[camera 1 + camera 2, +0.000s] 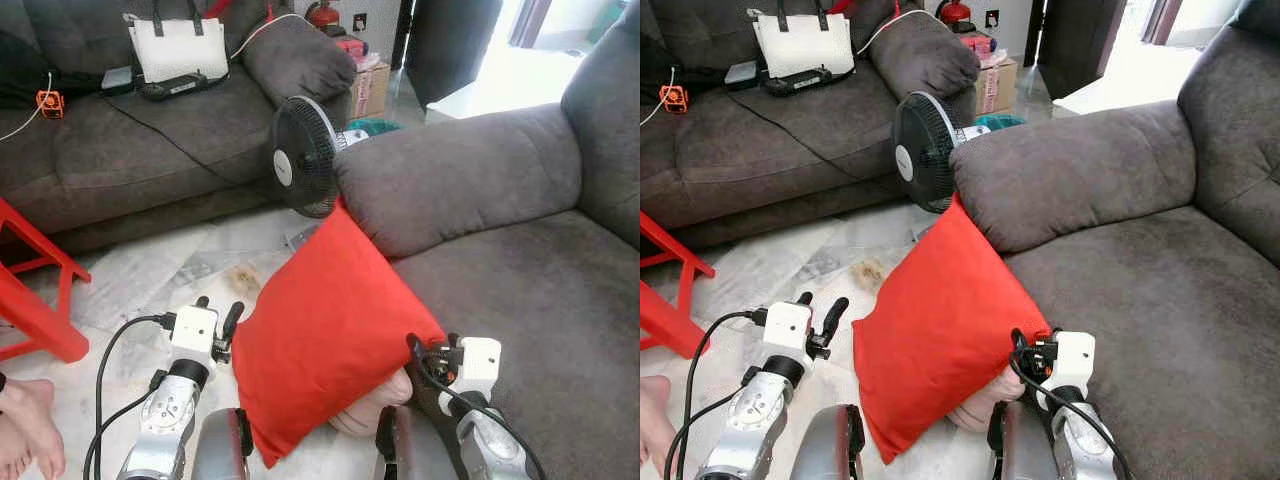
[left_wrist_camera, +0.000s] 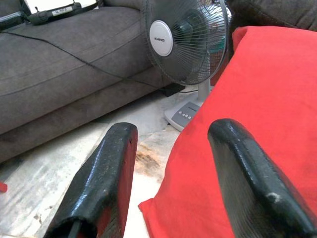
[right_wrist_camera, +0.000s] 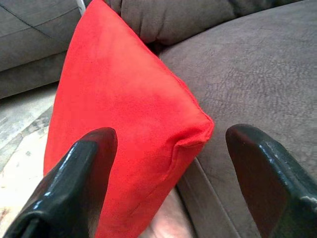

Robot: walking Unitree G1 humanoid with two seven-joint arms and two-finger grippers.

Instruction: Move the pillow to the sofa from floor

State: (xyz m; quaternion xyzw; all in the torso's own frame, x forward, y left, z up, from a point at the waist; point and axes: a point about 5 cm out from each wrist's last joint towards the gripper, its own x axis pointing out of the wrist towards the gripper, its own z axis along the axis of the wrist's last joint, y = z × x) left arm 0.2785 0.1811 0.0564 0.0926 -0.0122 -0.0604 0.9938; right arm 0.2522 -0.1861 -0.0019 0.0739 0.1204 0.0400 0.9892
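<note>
We are at the grasp step: the red pillow [image 1: 325, 335] leans on the sofa [image 1: 520, 290] front, its lower corner near the floor [image 1: 160, 275]. Left claw [image 1: 218, 315] and right claw [image 3: 163, 163] both gape, flanking it. Next: clench on the soft, square, plush fabric, then lift onto the grey seat.

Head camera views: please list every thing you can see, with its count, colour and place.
pillow: one, red, leaning against the front of the near sofa, between both grippers
sofa: one, grey, at the right
second sofa: one, grey, at the back left
fan: one, black, on the floor between the sofas
bag: one, white with dark handles, on the second sofa
stool: one, red, at the left edge
cardboard box: one, brown, behind the second sofa
person's foot: bare, lower left
left gripper: open, beside the pillow
right gripper: open, around the pillow's corner
</note>
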